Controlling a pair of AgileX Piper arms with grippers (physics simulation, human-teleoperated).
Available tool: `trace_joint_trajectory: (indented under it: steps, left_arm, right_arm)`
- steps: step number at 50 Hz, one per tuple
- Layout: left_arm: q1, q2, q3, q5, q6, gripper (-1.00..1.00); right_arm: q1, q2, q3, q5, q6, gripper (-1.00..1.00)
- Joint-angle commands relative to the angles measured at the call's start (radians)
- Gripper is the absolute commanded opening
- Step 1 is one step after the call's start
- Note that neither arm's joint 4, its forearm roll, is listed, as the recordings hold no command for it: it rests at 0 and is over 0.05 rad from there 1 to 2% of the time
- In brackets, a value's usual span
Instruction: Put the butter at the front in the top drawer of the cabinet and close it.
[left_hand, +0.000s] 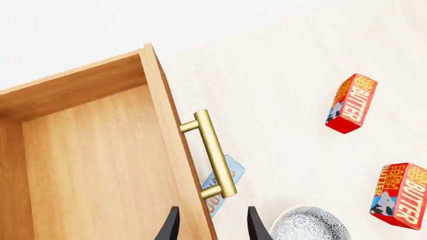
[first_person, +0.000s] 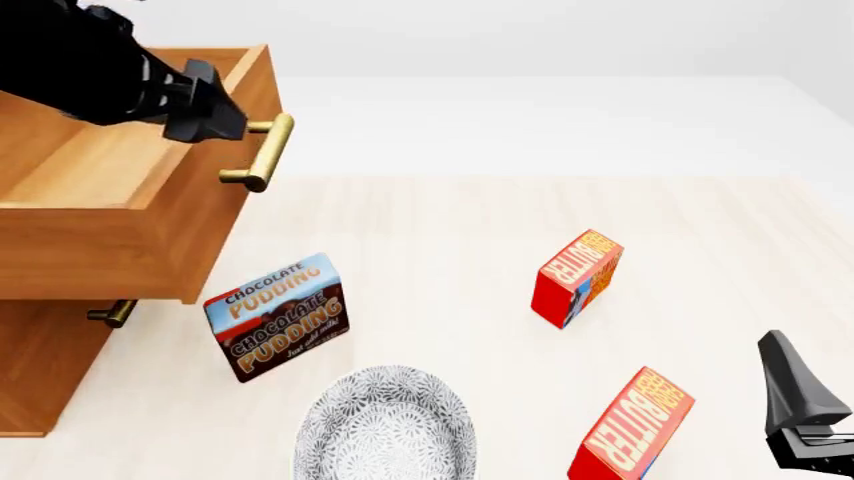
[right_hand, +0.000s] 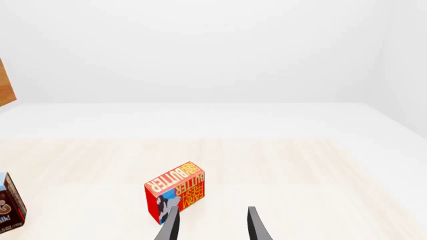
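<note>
The cabinet (first_person: 54, 370) stands at the left with its top drawer (first_person: 127, 215) pulled out and nothing inside it. My left gripper (first_person: 220, 120) hovers open just short of the drawer's brass handle (left_hand: 213, 152), its fingertips (left_hand: 170, 226) apart. Two butter boxes stand on the table: the front one (first_person: 630, 428) near the table's near edge, the other (first_person: 577, 278) farther back. Both show in the left wrist view (left_hand: 400, 195) (left_hand: 351, 103). My right gripper (first_person: 798, 400) is open at the front right, right of the front butter. One butter box (right_hand: 175, 191) lies ahead of its fingers.
A brown Chocolate Pudding box (first_person: 278, 317) stands right of the cabinet, below the open drawer's corner. A patterned grey plate (first_person: 384, 425) lies at the front centre. The lower drawer's handle (first_person: 112, 313) pokes out under the open drawer.
</note>
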Motion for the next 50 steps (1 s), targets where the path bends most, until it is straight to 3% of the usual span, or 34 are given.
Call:
trace_joint_trajectory:
  steps: [1, 19, 27, 29, 31, 34, 38, 44, 50]
  left_arm:
    - [0.008, -0.022, -0.077, 0.056, 0.063, 1.00]
    - [-0.152, -0.012, -0.124, 0.033, 0.132, 1.00]
    - [-0.233, 0.012, -0.086, -0.063, 0.151, 1.00]
    - [-0.218, -0.004, -0.054, -0.091, 0.215, 1.00]
    - [-0.291, 0.011, -0.059, -0.138, 0.179, 1.00]
    - [-0.297, 0.001, -0.013, -0.192, 0.225, 1.00]
    - [-0.351, 0.021, -0.006, -0.243, 0.210, 1.00]
    - [-0.372, 0.032, 0.040, -0.316, 0.269, 1.00]
    - [-0.433, 0.118, 0.047, -0.376, 0.228, 1.00]
  right_arm:
    - [0.000, 0.001, 0.001, -0.002, 0.000, 1.00]
    - [0.000, 0.001, 0.001, -0.002, -0.001, 1.00]
    - [0.000, 0.001, 0.001, -0.002, 0.000, 1.00]
    - [0.000, 0.001, 0.001, -0.002, 0.000, 1.00]
    - [0.000, 0.001, 0.001, -0.002, -0.001, 1.00]
    - [0.000, 0.001, 0.001, -0.002, 0.000, 1.00]
    - [0.000, 0.001, 0.001, -0.002, -0.001, 1.00]
    - [0.000, 0.001, 0.001, -0.002, -0.001, 1.00]
    - [0.000, 0.001, 0.001, -0.002, 0.000, 1.00]
